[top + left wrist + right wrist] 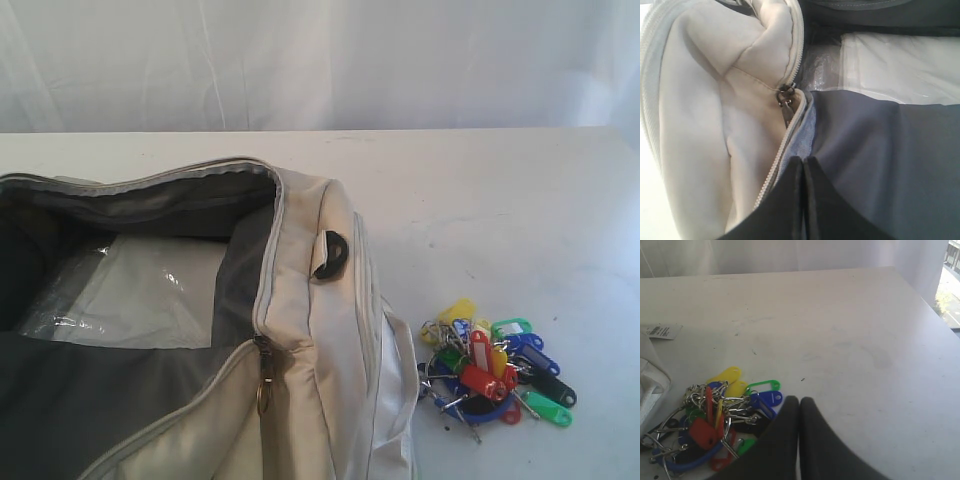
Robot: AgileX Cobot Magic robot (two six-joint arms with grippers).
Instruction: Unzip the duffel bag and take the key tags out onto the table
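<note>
The key tags (pixel 702 432) lie heaped on the table (pixel 840 330) just beside the duffel bag (pixel 330 340), close to the right gripper (pixel 800 402), whose jaws are pressed together, empty. The left gripper (pixel 803 162), clenched on its fabric, hangs over the open bag.

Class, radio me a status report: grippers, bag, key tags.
Left gripper shut on unzipped cream-beige fabric duffel bag. Right gripper shut, empty. Multicoloured plastic key tags out on flat white table. Nothing blocking.
</note>
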